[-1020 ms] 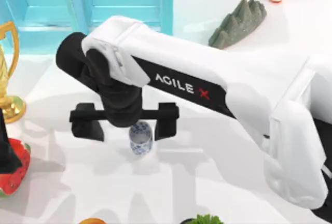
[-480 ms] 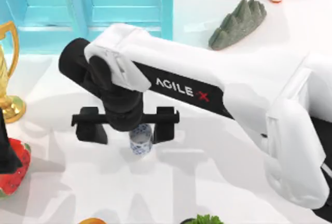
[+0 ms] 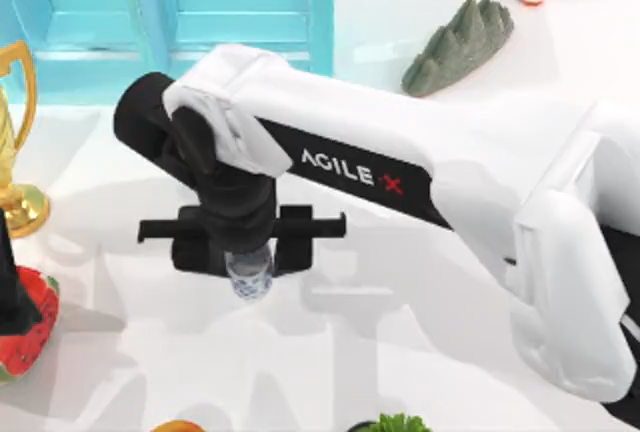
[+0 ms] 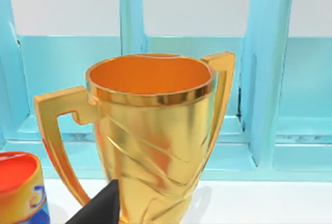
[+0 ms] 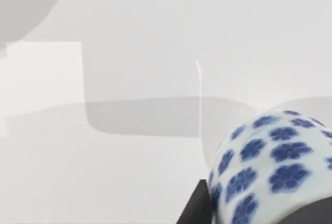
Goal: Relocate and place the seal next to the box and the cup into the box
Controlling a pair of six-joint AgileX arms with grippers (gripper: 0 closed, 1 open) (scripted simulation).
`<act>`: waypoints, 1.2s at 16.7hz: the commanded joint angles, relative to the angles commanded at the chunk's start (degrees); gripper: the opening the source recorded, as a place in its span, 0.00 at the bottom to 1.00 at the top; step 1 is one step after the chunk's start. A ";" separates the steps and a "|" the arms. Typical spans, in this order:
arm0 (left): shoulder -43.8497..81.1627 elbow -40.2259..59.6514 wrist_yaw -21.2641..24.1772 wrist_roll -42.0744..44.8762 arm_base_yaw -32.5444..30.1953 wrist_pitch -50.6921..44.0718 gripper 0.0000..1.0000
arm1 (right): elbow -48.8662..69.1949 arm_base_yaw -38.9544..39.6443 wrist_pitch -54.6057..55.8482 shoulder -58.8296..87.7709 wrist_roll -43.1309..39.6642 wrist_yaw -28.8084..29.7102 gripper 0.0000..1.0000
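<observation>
I have the right gripper point(image 3: 240, 250) reaching over the white table point(image 3: 420, 342), left of centre. Its black fingers point(image 3: 294, 247) stand one on each side of the cup point(image 3: 249, 274), drawn in against its wall; I judge them clamped on it, though the wrist above hides part of the contact. In the right wrist view the cup point(image 5: 270, 167) sits against a dark finger. The left wrist view faces a gold trophy point(image 4: 153, 136) before the blue box point(image 4: 264, 73).

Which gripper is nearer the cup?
Right. The right gripper has its fingers on either side of the cup. The left gripper is parked by the gold trophy, at the table's left edge.
</observation>
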 joint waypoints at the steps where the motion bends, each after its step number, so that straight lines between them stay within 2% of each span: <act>1: 0.00 0.00 0.00 0.00 0.00 0.00 1.00 | 0.00 0.00 0.00 0.00 0.00 0.00 0.10; 2: 0.00 0.00 0.00 0.00 0.00 0.00 1.00 | 0.00 0.00 0.00 0.00 0.00 0.00 0.02; 3: 0.00 0.00 0.00 0.00 0.00 0.00 1.00 | 0.00 0.00 0.00 0.00 0.00 0.00 0.00; 13: 0.00 0.00 0.00 0.00 0.00 0.00 1.00 | -0.81 -0.15 -0.17 -0.88 -0.33 0.00 0.00; 20: 0.00 0.00 0.00 0.00 0.00 0.00 1.00 | -12.96 -5.74 -3.77 -17.56 -6.10 -0.39 0.00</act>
